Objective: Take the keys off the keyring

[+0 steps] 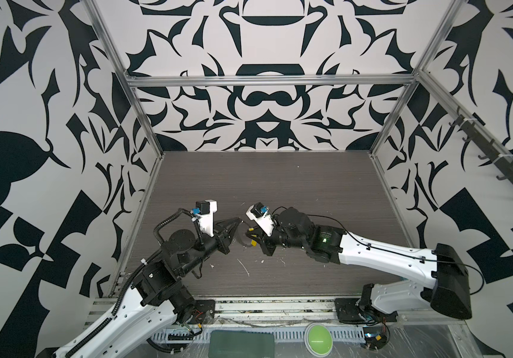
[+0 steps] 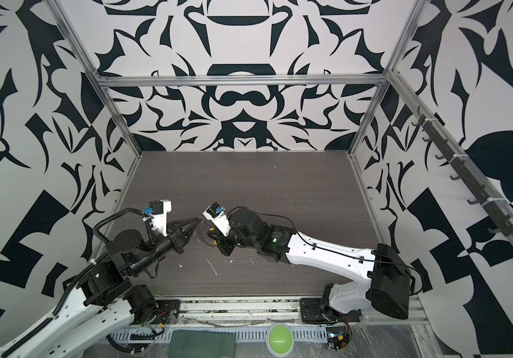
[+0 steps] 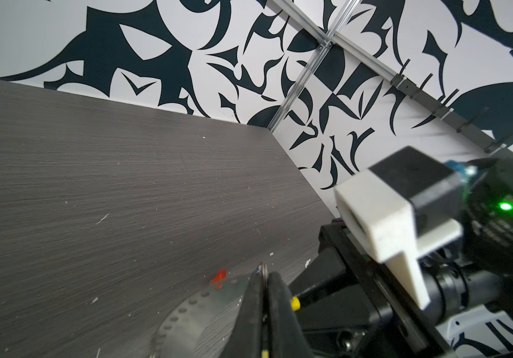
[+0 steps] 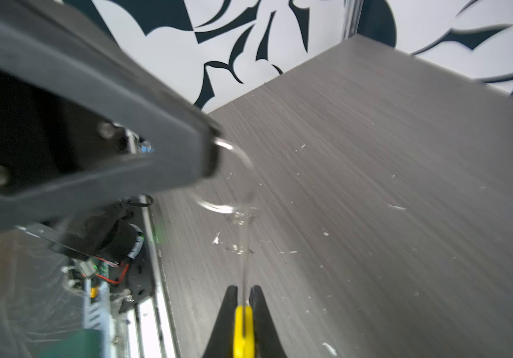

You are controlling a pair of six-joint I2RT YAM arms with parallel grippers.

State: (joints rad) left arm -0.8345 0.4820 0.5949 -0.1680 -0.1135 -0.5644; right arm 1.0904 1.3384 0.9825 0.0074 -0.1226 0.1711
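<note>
Your right pincer (image 4: 243, 289) is clamped on the keyring (image 4: 247, 161), its black fingers (image 4: 261, 310) pressed to either side of the ring's yellow sleeve (image 4: 243, 322). From that sleeve a thin grey wire runs straight out, then bends into a rounded loop that ends at the tip of your left pincer (image 4: 211, 148). There the jaws are drawn together on the wire. In the left wrist view the same jaws stand nearly closed with the thin metal edge showing between them. Beside them lies a pale grey arc of the ring dotted with small notches. Just past that arc sits the red-orange key (image 3: 219, 276), of which you see only the small plastic head. No other key can be made out. In both top views the two pincers meet tip to tip over the near middle of the worktop (image 1: 280, 186), and the ring is strung between them. The worktop is a dark grey wood-grain board, and white specks (image 4: 396, 207) are scattered around the spot where the ring is held.
</note>
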